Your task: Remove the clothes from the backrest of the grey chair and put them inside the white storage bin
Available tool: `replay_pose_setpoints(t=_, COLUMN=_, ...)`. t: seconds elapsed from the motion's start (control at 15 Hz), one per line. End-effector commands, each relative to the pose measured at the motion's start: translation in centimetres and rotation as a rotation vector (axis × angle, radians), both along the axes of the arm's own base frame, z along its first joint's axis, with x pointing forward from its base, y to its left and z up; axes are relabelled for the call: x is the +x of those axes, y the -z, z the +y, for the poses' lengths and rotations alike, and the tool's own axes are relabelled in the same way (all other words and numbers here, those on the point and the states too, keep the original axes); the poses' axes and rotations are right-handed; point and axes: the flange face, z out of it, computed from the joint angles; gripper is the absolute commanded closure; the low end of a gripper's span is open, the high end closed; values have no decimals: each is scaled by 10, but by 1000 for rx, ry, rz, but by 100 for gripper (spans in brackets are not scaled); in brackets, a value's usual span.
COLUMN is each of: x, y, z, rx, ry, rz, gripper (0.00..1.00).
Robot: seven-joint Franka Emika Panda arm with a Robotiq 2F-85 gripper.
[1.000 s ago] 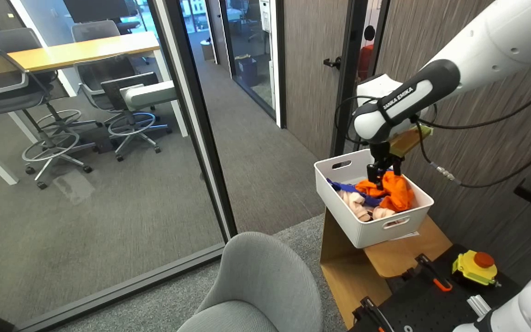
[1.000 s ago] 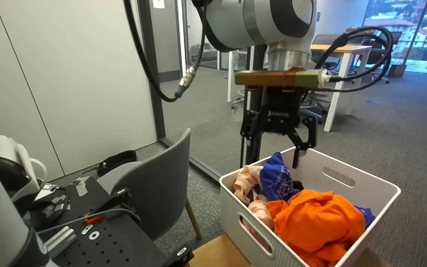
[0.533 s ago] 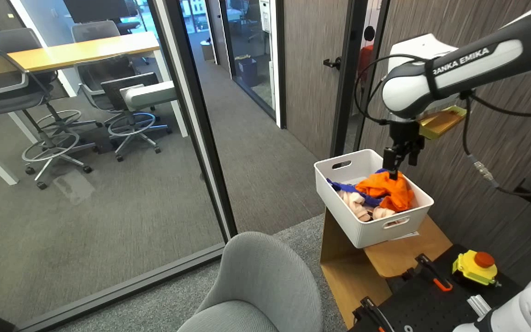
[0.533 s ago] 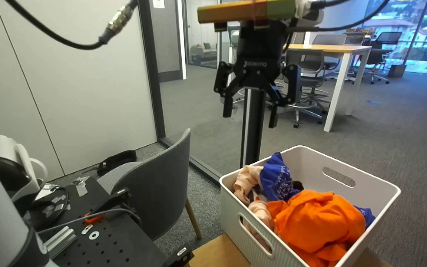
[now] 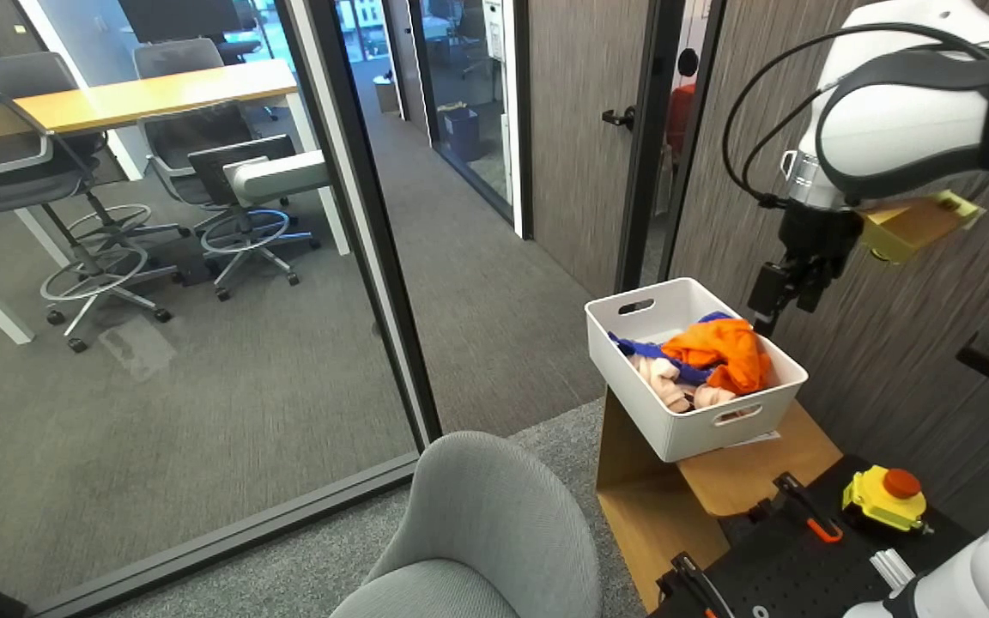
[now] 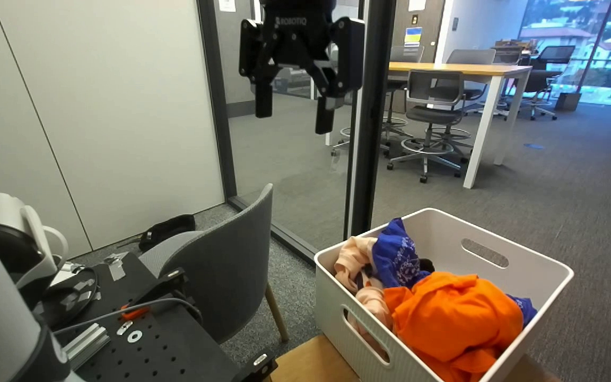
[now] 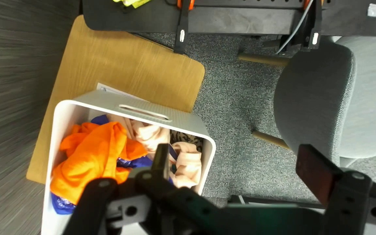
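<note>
The white storage bin (image 5: 718,433) holds a pile of clothes in both exterior views: an orange cloth (image 6: 454,313), a blue patterned cloth (image 6: 396,257) and a peach cloth (image 6: 353,260). They also show in the wrist view, where a patterned dark piece (image 7: 186,137) lies by the bin corner. The grey chair (image 5: 503,506) has a bare backrest (image 6: 226,270). My gripper (image 6: 294,123) is open with nothing between its fingers, above and to the side of the bin. In the wrist view the gripper (image 7: 235,160) spans carpet between bin and chair, one finger overlapping the bin.
The bin stands on a wooden stand (image 5: 761,472). A black perforated table (image 6: 146,345) with clamps and a yellow emergency stop (image 5: 885,496) is beside it. A glass partition frame (image 5: 374,257) runs past the chair. A wood-panelled wall (image 5: 872,360) rises behind the bin.
The gripper, open throughout, has risen and moved away from the bin, leftward in one exterior view and rightward in the other. The clothes, bin and chair have not moved.
</note>
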Motion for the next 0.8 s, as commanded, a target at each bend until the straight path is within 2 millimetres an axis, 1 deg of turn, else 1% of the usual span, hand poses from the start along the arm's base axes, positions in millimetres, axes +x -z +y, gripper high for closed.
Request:
replay_pose_setpoints(t=0.0, x=-27, y=-3, z=6, rx=19, ry=83, rz=-5, gripper=0)
replay_pose_setpoints(t=0.33, x=-35, y=9, z=2, rx=33, ry=165, rz=17, gripper=0)
replay_pose_setpoints(t=0.4, x=-30, y=9, z=3, rx=13, ry=121, rz=24, gripper=0)
replay_pose_setpoints(t=0.53, x=-31, y=13, z=2, rx=16, ry=138, rz=32, gripper=0)
replay_pose_setpoints(t=0.73, x=-31, y=14, z=2, rx=16, ry=144, rz=33, gripper=0)
